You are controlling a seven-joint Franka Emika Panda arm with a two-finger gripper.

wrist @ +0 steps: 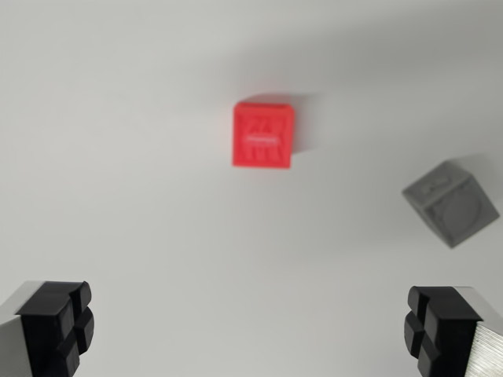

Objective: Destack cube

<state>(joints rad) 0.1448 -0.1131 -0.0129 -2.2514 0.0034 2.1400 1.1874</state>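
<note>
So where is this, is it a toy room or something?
Probably a robot test bench, not a toy room: a plain white tabletop, just a red cube and a grey cube on it, and the open gripper above.

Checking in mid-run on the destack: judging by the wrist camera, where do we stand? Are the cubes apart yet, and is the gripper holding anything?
Looks done: the red cube and the grey cube both lie on the white table, well apart, neither on the other. In hand: nothing; the gripper is open, its fingers wide at the lower corners with only bare table between them. Left: apparently nothing, beyond perhaps pulling the arm back.
</note>
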